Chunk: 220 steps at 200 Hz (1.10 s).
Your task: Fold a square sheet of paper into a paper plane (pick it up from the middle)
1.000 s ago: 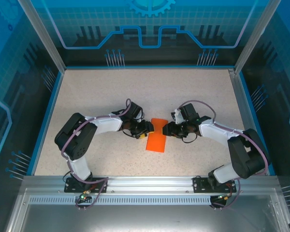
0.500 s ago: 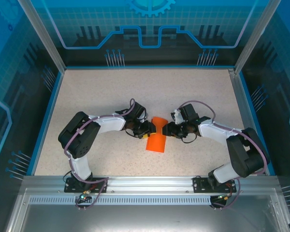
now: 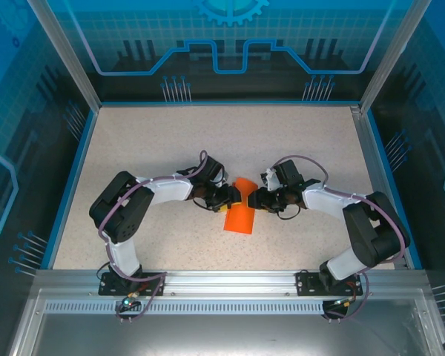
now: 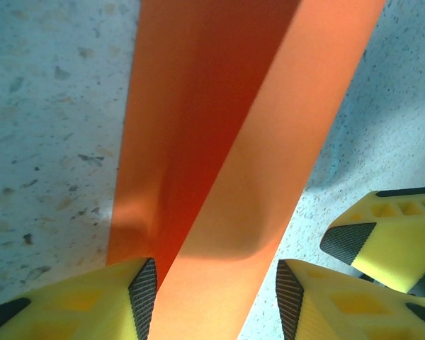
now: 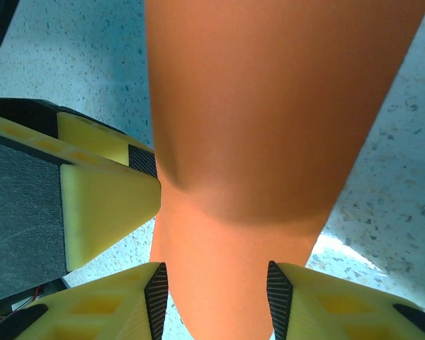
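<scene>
Creasing is the step in hand, as I judge it. The sheet of paper (image 3: 239,215), bright orange and already folded into a narrow strip, lies at the middle of the tabletop (image 3: 170,141) with its far end raised between the two arms.

On the left, the left arm (image 3: 163,191) reaches in from the side. The left jaws stand half open astride the strip, with one pad (image 4: 143,294) at the paper's edge and the other pad (image 4: 289,297) a little clear of it, so nothing is pinched. A long crease runs up the strip in the left wrist view. To do this well, the left jaws should close squarely on that crease with the layers lined up.

On the right, the right arm (image 3: 326,199) mirrors it. The right jaws are half closed, and the bowed strip fills the gap from pad (image 5: 156,297) to pad. Whether they press it I cannot tell. Both arms should move together and gently, since thin paper buckles or tears.

No writing or brand can be read on the paper or the arms. The back wall (image 3: 230,44) bears a blue gear outline, without words.
</scene>
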Each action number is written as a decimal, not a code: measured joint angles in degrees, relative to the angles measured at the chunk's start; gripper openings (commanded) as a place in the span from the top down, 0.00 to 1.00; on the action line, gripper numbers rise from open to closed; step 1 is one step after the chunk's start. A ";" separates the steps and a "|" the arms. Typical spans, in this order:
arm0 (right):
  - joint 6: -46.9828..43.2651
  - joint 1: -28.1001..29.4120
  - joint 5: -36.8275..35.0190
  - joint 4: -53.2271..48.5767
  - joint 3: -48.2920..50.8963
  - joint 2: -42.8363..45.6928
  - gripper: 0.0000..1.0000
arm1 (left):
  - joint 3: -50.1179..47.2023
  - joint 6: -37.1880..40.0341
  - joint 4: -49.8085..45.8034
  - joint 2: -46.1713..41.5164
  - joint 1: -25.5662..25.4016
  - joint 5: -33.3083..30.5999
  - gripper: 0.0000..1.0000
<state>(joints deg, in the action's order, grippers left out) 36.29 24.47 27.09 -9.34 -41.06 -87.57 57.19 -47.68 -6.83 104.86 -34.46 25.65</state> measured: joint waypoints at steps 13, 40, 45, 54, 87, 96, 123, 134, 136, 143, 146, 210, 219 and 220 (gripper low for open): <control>0.02 0.00 0.00 0.04 0.22 0.00 0.56 | 0.00 0.00 0.42 0.00 0.00 0.39 0.48; 0.17 0.00 -0.04 0.00 0.63 0.00 0.56 | 0.20 0.00 1.49 0.22 0.17 1.31 0.45; 0.20 0.00 -0.04 0.02 0.70 0.00 0.56 | 0.26 0.00 1.60 0.24 0.17 1.40 0.45; 0.20 0.00 -0.04 0.04 0.74 0.00 0.56 | 0.57 0.07 1.62 0.28 0.24 1.68 0.45; 0.20 0.00 -0.04 0.00 0.90 0.00 0.56 | 2.64 0.74 1.60 1.27 0.70 2.73 0.44; 0.17 0.00 -0.04 0.02 0.90 0.00 0.56 | 3.17 1.16 1.53 1.57 0.90 2.84 0.46; 0.20 0.00 -0.07 0.02 0.90 0.02 0.57 | 4.52 1.90 1.16 2.56 1.18 3.50 0.62; 0.20 0.00 -0.26 -0.02 0.92 0.13 0.57 | 4.59 1.90 1.09 2.82 1.25 3.69 0.70; 0.20 0.00 -0.33 -0.02 0.92 0.17 0.57 | 4.59 2.23 1.09 2.89 1.25 3.78 0.71; 0.20 0.00 -0.81 -0.04 0.98 0.50 0.57 | 4.59 2.62 1.01 3.02 1.25 3.82 0.75; 0.20 0.00 -1.01 -0.07 1.01 0.68 0.57 | 4.59 2.40 0.96 3.06 1.25 3.80 0.77; 0.17 0.00 -6.80 -3.41 1.40 9.51 0.58 | 4.59 4.35 -0.59 0.79 1.31 4.20 0.97; 0.15 0.00 -7.63 -4.22 1.42 11.34 0.58 | 4.59 4.68 -1.16 -0.70 1.31 4.20 1.00; 0.15 0.00 -7.74 -4.31 1.42 11.67 0.58 | 4.59 4.68 -1.27 -0.81 1.31 4.20 1.00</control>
<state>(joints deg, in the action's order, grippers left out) 36.45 24.47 19.35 -13.65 -39.64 -75.90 61.78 -43.00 -8.10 104.05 -33.15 29.85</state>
